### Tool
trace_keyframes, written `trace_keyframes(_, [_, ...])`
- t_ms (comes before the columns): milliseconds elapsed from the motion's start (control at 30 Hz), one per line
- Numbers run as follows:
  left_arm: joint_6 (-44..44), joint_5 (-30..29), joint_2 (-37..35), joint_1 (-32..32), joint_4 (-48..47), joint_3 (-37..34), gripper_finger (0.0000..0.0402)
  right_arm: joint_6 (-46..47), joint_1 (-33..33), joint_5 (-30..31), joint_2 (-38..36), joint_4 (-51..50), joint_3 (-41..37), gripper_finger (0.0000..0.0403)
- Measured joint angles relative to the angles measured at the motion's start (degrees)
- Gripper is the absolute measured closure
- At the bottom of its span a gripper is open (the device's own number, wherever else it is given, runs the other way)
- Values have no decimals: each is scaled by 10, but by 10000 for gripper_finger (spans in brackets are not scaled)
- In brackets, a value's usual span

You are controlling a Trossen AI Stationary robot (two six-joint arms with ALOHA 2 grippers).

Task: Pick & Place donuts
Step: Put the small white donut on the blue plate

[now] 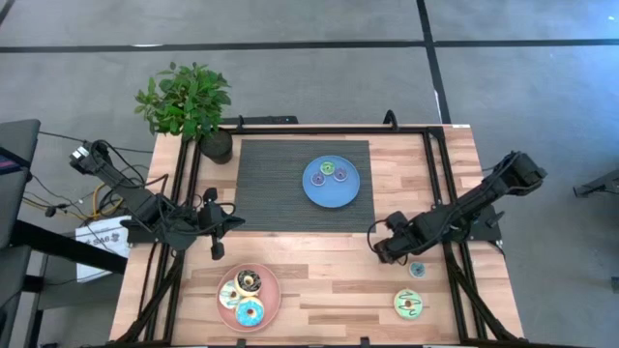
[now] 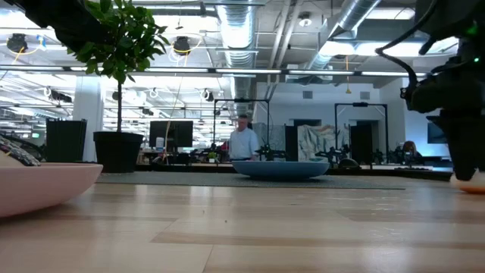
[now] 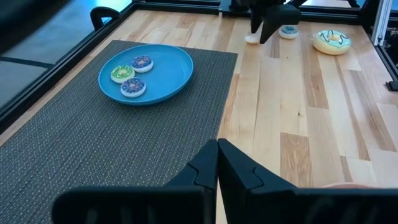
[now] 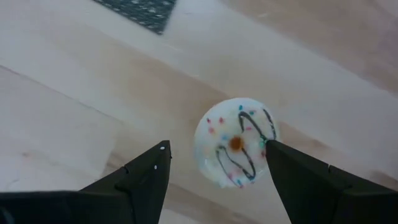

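A small white donut (image 4: 236,149) with dark drizzle and sprinkles lies flat on the wood. My right gripper (image 4: 214,152) is open and points down over it, one finger on each side; it also shows in the high view (image 1: 380,246). A small teal donut (image 1: 417,270) and a large green-iced donut (image 1: 410,304) lie on the table beside that arm. Three small donuts sit on the blue plate (image 1: 343,198). Three large donuts lie on the pink plate (image 1: 272,290). My left gripper (image 3: 217,165) is shut, at the mat's left side (image 1: 222,222). My right gripper comes at the small white donut from above. One fingertip (image 4: 277,152) stands right at the donut's rim (image 4: 264,140), and I cannot tell whether it touches. The other fingertip (image 4: 158,155) is clear of the donut, which lies flat on the table.
A dark woven mat (image 1: 271,193) lies under the blue plate. A potted plant (image 1: 189,106) stands at the mat's far-left corner. Black frame rails (image 1: 440,174) run along the table's sides. Bare wood (image 1: 329,280) lies between the pink plate and the right arm.
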Motion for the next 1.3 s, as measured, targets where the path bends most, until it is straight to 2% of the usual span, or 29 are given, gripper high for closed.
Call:
trace_keyframes(133, [0, 0, 0, 0, 0, 0, 400, 4, 9, 2, -18, 26, 8, 147])
trace_keyframes(333, [-1, 0, 0, 0, 0, 0, 400, 8, 16, 15, -43, 5, 12, 146])
trace_keyframes(767, [1, -1, 0, 0, -2, 0, 400, 7, 2, 3, -22, -12, -2, 146])
trace_keyframes(1067, [2, -1, 0, 0, -2, 0, 400, -68, -22, -1, -7, 11, -2, 147])
trace_keyframes(1300, [4, -5, 0, 0, -2, 0, 400, -78, -33, -16, -9, 59, -2, 147])
